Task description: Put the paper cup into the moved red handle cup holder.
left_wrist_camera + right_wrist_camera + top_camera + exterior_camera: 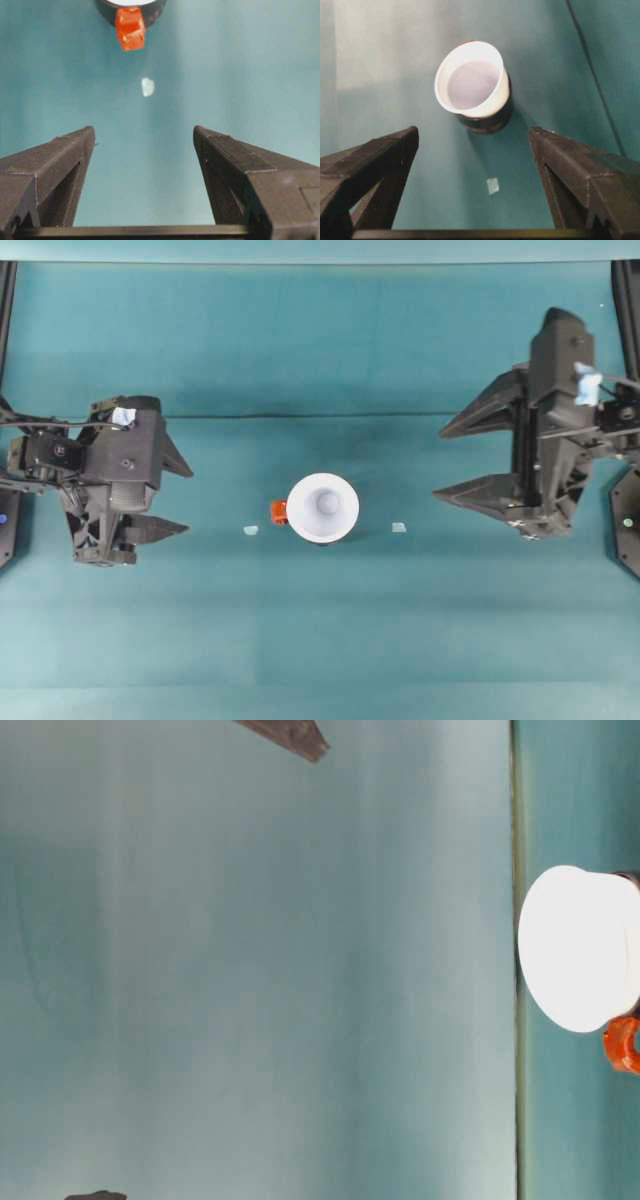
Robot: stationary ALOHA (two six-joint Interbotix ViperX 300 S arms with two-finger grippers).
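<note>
Paper cup (pixel 323 507) in holder (pixel 487 121), clear of jaws.

Matt white paper cup (pixel 472 80), smooth inside, seated in a glossy black plastic-looking cup holder (pixel 487 121) with a shiny orange-red handle tab (pixel 130 28). The table (pixel 320 630) is covered in a matt teal surface, faintly creased like cloth. Both grippers, left (pixel 144 150) and right (pixel 474 150), have dull black fingers (pixel 235 170) with a rough, layered, printed-plastic texture
</note>
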